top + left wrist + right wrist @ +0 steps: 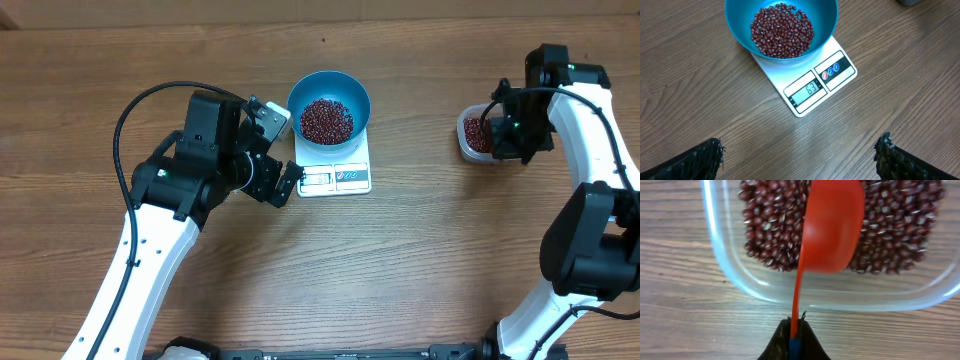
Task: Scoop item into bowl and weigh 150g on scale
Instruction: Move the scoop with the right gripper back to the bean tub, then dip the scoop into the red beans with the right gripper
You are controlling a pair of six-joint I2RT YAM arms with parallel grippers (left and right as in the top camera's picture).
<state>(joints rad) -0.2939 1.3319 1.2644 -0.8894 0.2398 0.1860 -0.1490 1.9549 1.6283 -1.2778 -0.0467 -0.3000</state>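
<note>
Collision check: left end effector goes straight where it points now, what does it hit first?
Probably the scale, at its display edge, with the bowl of beans right behind it. The open left end effector tilts downward, so it might meet bare table just short of the scale; depth is unclear.

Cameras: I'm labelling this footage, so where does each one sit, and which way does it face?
Overhead: fixed above the table, looking straight down; left arm and right arm show, with bowl, scale and tub.
Left wrist: on the left arm, looking down at the bowl of beans on the scale; the open left gripper frames the bottom corners.
Right wrist: behind the right gripper, shut on a red scoop, facing into the tub.
Shared: overhead and left wrist both show bowl and scale.
</note>
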